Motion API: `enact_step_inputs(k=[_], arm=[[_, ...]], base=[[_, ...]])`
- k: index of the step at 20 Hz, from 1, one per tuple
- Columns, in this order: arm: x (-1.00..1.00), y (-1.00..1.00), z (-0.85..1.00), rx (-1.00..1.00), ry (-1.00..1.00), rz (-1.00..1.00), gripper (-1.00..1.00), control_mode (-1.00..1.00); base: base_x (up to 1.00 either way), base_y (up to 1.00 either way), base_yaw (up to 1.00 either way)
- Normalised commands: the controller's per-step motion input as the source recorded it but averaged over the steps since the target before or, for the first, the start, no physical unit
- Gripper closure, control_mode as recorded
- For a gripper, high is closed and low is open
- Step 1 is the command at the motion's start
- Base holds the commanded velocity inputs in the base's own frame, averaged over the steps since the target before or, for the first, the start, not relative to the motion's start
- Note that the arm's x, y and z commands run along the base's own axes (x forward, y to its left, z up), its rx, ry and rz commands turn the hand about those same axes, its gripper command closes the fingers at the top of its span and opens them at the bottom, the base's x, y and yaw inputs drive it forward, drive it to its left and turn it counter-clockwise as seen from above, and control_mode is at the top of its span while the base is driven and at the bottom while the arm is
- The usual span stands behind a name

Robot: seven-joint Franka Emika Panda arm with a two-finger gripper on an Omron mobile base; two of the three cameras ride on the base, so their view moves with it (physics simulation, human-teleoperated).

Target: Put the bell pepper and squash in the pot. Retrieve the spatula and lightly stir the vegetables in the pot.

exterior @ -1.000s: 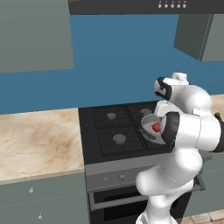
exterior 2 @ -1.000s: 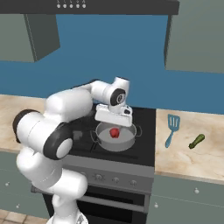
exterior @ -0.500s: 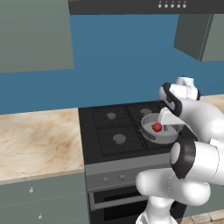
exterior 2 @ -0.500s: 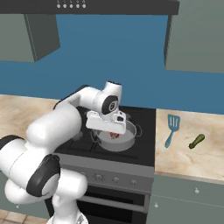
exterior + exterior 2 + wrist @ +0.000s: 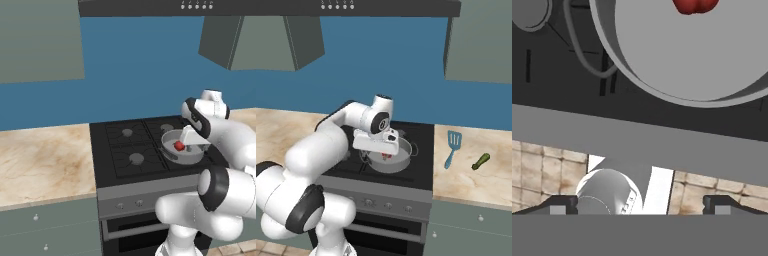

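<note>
The grey pot [image 5: 395,164] stands on the stove's front right burner. The red bell pepper [image 5: 179,146] lies inside it; in the hand view it shows at the top edge [image 5: 694,5] on the pot's pale floor [image 5: 677,55]. My gripper [image 5: 641,206] hangs open and empty just above the pot's near side, its fingertips [image 5: 562,205] set wide apart. From the right base view the hand [image 5: 375,144] covers part of the pot. On the counter to the right lie the teal spatula [image 5: 452,147] and the dark green squash [image 5: 480,161].
The black stove [image 5: 131,150] has several burners and a control panel at its front. Marble counter [image 5: 40,160] runs to both sides. Wall cabinets and a range hood hang above. My own bent arm crowds the space in front of the stove.
The hand has sunk and drifted a little toward the pot's near edge while the arm folded lower. The jaws stayed open, and the bell pepper has not moved.
</note>
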Motion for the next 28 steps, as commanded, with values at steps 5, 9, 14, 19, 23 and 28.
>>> enact_step_inputs(k=[5,9,14,19,23,28], arm=[[0.00,0.00,0.00,0.00,0.00,0.00,-1.00,1.00],[0.00,0.00,0.00,0.00,0.00,0.00,-1.00,1.00],[0.00,0.00,0.00,0.00,0.00,0.00,-1.00,1.00],[0.00,0.00,0.00,0.00,0.00,0.00,-1.00,1.00],[0.00,0.00,0.00,0.00,0.00,0.00,-1.00,1.00],[0.00,0.00,0.00,0.00,0.00,0.00,-1.00,1.00]], base=[[-0.45,-0.57,-0.15],[-0.18,-0.80,-0.23],[0.07,-0.81,-0.03],[0.04,-0.89,0.00],[0.31,-0.27,0.00],[0.75,0.16,0.00]])
